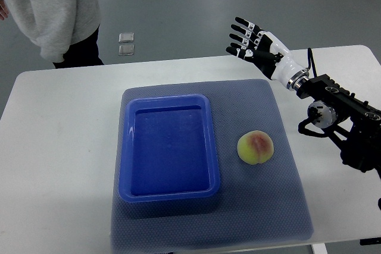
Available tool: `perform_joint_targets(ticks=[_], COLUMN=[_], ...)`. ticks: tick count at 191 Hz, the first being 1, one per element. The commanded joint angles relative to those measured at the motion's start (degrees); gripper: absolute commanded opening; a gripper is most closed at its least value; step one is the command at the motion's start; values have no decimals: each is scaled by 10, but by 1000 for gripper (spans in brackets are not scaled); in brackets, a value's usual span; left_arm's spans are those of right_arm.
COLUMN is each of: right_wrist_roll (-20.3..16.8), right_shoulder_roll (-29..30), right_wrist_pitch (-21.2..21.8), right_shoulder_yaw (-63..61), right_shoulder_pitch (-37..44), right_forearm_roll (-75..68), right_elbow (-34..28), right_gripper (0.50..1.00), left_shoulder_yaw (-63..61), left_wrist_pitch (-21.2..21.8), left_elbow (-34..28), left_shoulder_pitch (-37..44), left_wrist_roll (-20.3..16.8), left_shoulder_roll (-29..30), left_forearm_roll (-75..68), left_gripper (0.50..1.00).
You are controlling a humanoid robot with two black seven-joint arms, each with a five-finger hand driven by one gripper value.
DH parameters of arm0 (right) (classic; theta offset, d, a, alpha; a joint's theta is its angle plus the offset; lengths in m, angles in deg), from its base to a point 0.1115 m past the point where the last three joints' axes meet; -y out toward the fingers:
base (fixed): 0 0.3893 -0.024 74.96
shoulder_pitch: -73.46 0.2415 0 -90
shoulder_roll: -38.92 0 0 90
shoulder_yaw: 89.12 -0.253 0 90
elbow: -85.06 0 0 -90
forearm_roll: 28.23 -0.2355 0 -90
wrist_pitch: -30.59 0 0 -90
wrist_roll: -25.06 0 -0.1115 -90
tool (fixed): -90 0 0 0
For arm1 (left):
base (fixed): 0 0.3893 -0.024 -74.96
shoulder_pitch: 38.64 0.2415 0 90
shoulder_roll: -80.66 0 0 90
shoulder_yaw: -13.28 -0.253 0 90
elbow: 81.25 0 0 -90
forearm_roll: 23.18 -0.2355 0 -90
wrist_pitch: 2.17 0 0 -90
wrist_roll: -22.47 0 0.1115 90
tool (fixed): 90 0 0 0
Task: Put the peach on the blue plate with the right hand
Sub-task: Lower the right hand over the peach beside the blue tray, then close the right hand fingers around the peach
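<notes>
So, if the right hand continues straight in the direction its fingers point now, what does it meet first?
Probably nothing on the table. The right hand, open, points up-left past the table's far edge toward bare floor. The peach lies behind it, nearer the robot. Depth is unclear.

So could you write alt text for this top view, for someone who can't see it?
A peach lies on a grey mat right of an empty blue plate on a white table. The right robot hand hovers open beyond the mat's far corner; a person in grey stands behind the table.
</notes>
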Motion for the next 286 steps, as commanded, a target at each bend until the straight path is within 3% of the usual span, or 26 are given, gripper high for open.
perform_joint_targets(ticks=[1, 2, 4, 8, 20, 21, 23, 34, 43, 44, 46, 55, 64, 65, 70, 84, 85, 103, 137, 174, 231, 260, 286], right_wrist_roll=[0, 0, -1, 0, 0, 0, 0, 0, 0, -1, -1, -1, -1, -16, -32, -44, -71, -103, -111, -110, -110, -110, -110], right_shoulder_roll=[-51, -51, -101, -114, -121, -145, -150, -171, -171, -186, -189, -191, -191, -190, -187, -185, -175, -133, -102, -85, -80, -80, -82], right_wrist_pitch=[20, 20, 37, 41, 43, 49, 49, 53, 53, 68, 73, 98, 98, 124, 134, 136, 139, 138, 129, 87, 66, 26, 18], right_shoulder_yaw=[78, 78, 195, 238, 259, 363, 385, 469, 469, 538, 553, 598, 598, 650, 681, 701, 747, 813, 827, 826, 826, 823, 823], right_shoulder_pitch=[47, 47, 116, 144, 158, 233, 250, 325, 326, 399, 415, 470, 470, 528, 564, 586, 632, 691, 684, 634, 582, 526, 509], right_forearm_roll=[40, 40, 62, 69, 72, 88, 92, 99, 99, 99, 99, 99, 99, 99, 99, 99, 100, 100, 97, 98, 103, 117, 129], right_elbow=[-18, -18, -34, -39, -41, -57, -62, -89, -89, -115, -120, -141, -141, -170, -191, -206, -239, -285, -297, -293, -289, -272, -269], right_gripper=[930, 930, 930, 932, 932, 932, 932, 932, 932, 932, 932, 932, 932, 932, 932, 932, 932, 932, 930, 930, 930, 930, 930], left_shoulder_yaw=[0, 0, -1, 0, -1, -1, -1, -1, -1, -1, -1, -1, -1, -1, -1, -1, -1, -1, -1, -1, -1, -2, -2], left_wrist_pitch=[-2, -2, -3, -3, -3, -4, -5, -5, -5, -5, -5, -6, -6, -5, -6, -6, -6, -6, -6, -6, -4, -4, -4], left_elbow=[1, 1, 1, 1, 1, 1, 1, 3, 3, 9, 10, 14, 14, 18, 22, 24, 28, 28, 28, 24, 22, 23, 23], left_shoulder_pitch=[-1, -1, -4, -6, -6, -7, -7, -8, -8, -10, -11, -15, -15, -16, -17, -17, -17, -17, -17, -17, -17, -17, -17], left_wrist_roll=[0, 0, 0, 0, 0, 0, 0, 0, 0, 0, 0, 0, 0, 0, 0, 0, 0, 0, 0, 0, 0, 0, 0], left_shoulder_roll=[0, 0, 0, 0, 0, 0, 0, 0, 0, 0, 0, 0, 0, 0, 0, 0, 0, 0, 0, 0, 0, 0, 0], left_forearm_roll=[-1, -1, -1, -1, -1, -2, -2, -3, -3, -3, -3, -3, -3, -3, -3, -3, -3, -3, -2, -2, -2, -2, -2], left_gripper=[1000, 1000, 1000, 1000, 1000, 1000, 1000, 1000, 1000, 1000, 1000, 1000, 1000, 1000, 1000, 1000, 1000, 1000, 1000, 1000, 1000, 1000, 1000])
